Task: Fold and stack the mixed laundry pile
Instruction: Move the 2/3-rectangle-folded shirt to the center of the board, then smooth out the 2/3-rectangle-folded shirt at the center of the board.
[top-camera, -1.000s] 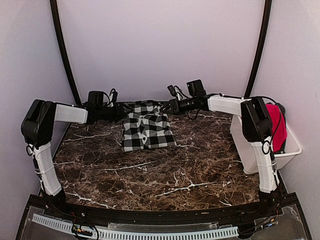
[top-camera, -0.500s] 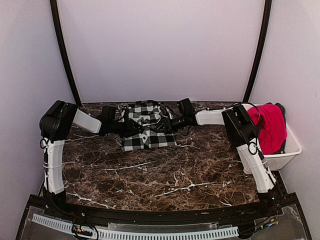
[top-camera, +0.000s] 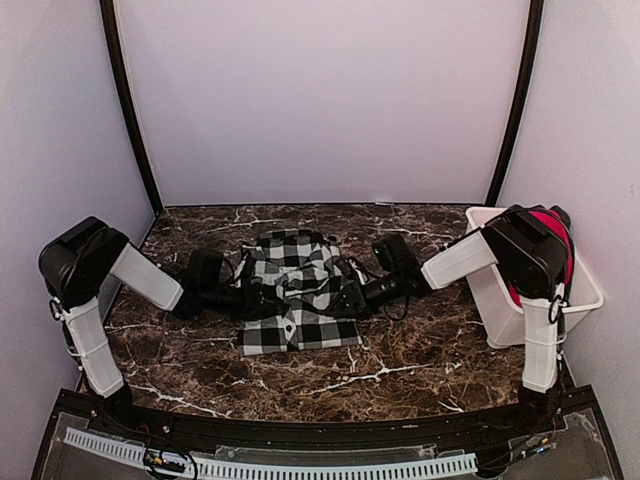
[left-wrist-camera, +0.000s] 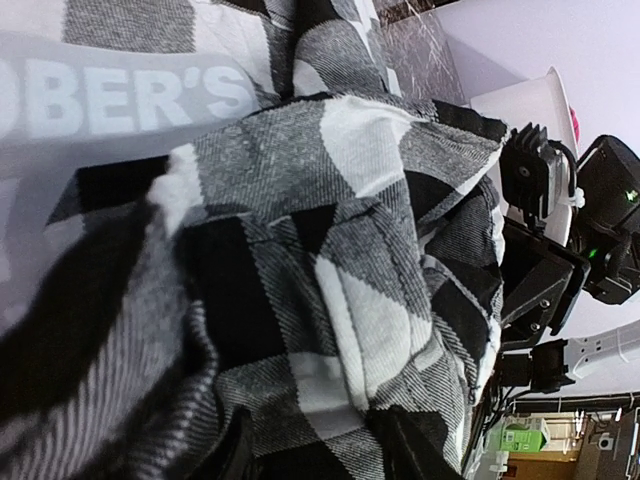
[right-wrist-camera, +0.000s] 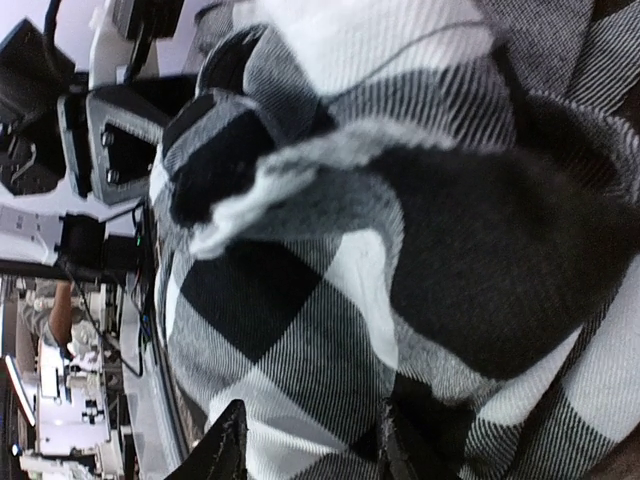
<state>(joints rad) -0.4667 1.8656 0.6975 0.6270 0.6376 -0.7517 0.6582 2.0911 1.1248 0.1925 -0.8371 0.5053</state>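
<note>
The black-and-white checked garment (top-camera: 300, 332) lies bunched at the table's middle, its far part drawn up over the near part. My left gripper (top-camera: 258, 298) grips its left side and my right gripper (top-camera: 348, 297) its right side, low over the table. In the left wrist view, the left gripper (left-wrist-camera: 320, 452) has checked cloth (left-wrist-camera: 340, 300) between its fingers, and white lettering (left-wrist-camera: 130, 95) shows. The right gripper (right-wrist-camera: 312, 447) is likewise shut on checked cloth (right-wrist-camera: 300, 330). The plain red garment (top-camera: 555, 222) hangs in the bin at the right, partly hidden by the right arm.
The white plastic bin (top-camera: 497, 300) stands at the table's right edge, beside the right arm's base. Dark marble table (top-camera: 400, 350) shows around the garment. Walls close in the back and both sides.
Both grippers have moved from the back of the table toward the near side, pulling the checked garment's far edge with them. The garment now lies nearer and less bunched.
</note>
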